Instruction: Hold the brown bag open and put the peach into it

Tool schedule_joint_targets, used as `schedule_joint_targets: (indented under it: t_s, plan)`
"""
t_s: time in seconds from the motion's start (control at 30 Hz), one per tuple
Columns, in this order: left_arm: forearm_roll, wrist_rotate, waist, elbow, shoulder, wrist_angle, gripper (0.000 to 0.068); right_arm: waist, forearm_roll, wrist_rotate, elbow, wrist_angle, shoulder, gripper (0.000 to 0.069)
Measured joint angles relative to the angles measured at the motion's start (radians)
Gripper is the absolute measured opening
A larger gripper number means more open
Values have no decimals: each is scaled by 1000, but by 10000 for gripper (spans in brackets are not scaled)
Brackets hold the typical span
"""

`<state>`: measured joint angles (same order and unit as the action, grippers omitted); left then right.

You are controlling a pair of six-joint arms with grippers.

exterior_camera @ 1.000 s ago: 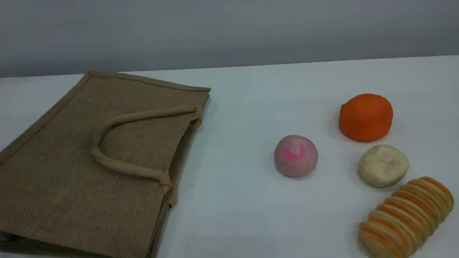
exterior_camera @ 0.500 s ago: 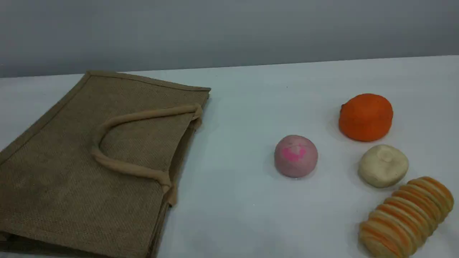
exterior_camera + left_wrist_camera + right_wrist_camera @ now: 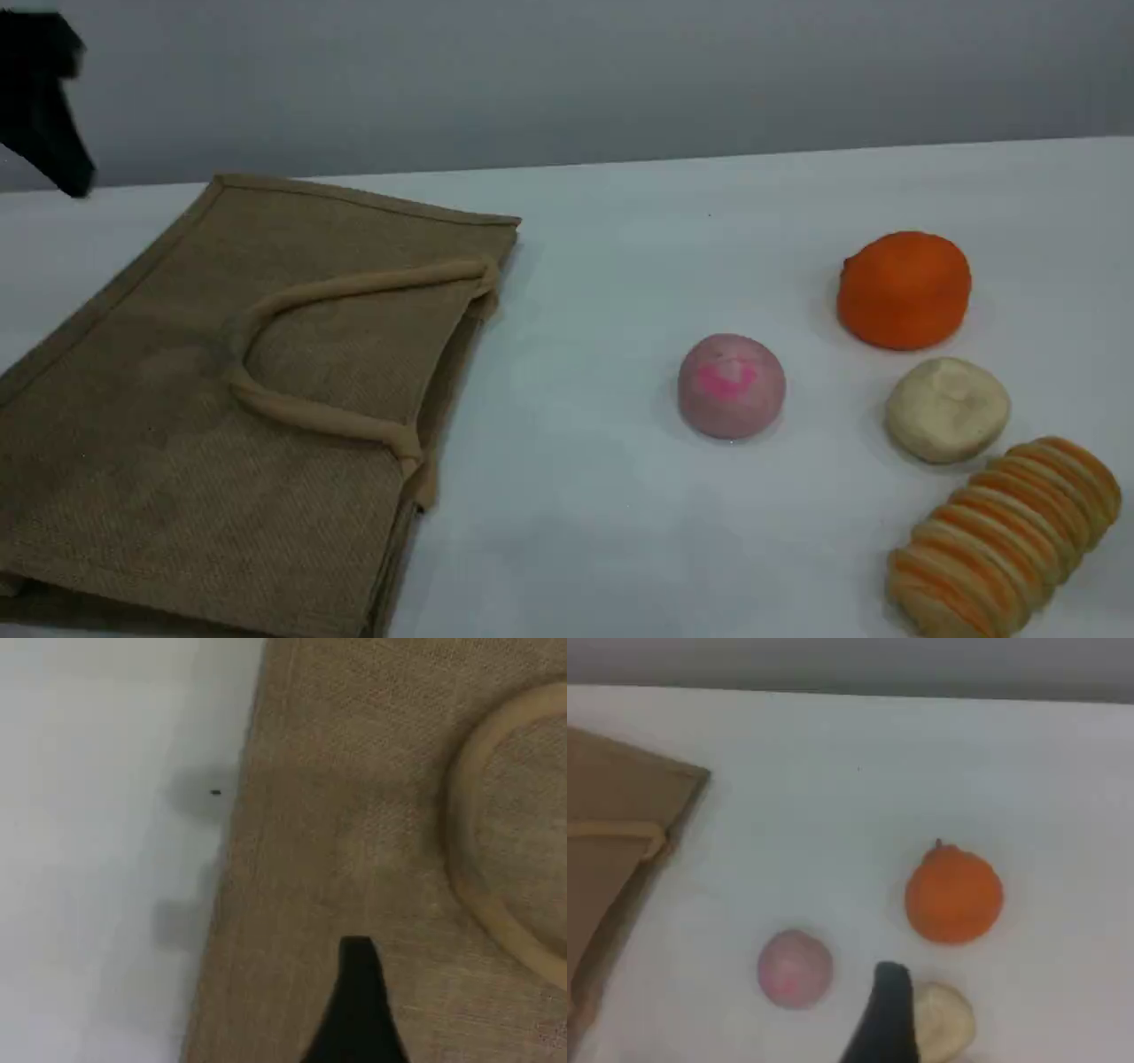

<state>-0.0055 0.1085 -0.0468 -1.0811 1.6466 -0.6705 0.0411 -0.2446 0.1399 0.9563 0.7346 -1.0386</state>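
Observation:
The brown bag [image 3: 221, 399] lies flat at the table's left, its mouth facing right and a beige handle [image 3: 310, 416] looped on top. The peach [image 3: 731, 385], dusty pink with a magenta blotch, sits alone right of centre. My left gripper [image 3: 49, 106] hangs as a dark shape above the bag's far left corner. In the left wrist view its fingertip [image 3: 359, 1001] hovers over the bag's weave [image 3: 354, 815], holding nothing. The right gripper is outside the scene view; its fingertip [image 3: 888, 1014] hangs high over the table, with nothing in it.
An orange ball [image 3: 904, 290] sits behind and right of the peach, and a cream-white lump [image 3: 946, 409] lies to the peach's right. A striped orange-and-cream ridged roll [image 3: 1001, 536] lies at the front right corner. The table's far edge [image 3: 709, 159] meets a grey wall.
My left gripper has come into the scene view at the upper left. The bag and the foods have not moved.

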Motion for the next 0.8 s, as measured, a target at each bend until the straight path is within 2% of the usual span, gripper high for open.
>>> schedule_joint_targets:
  t_s: [0.23, 0.63, 0.8]
  plan:
    - [5, 0, -67, -82, 169, 11, 505, 0, 0, 0, 0, -1, -9, 584]
    - [5, 0, -68, -193, 391, 41, 505, 0, 0, 1, 0, 0, -9, 584]
    - [5, 0, -91, -218, 449, 67, 505, 0, 0, 1, 0, 0, -9, 584]
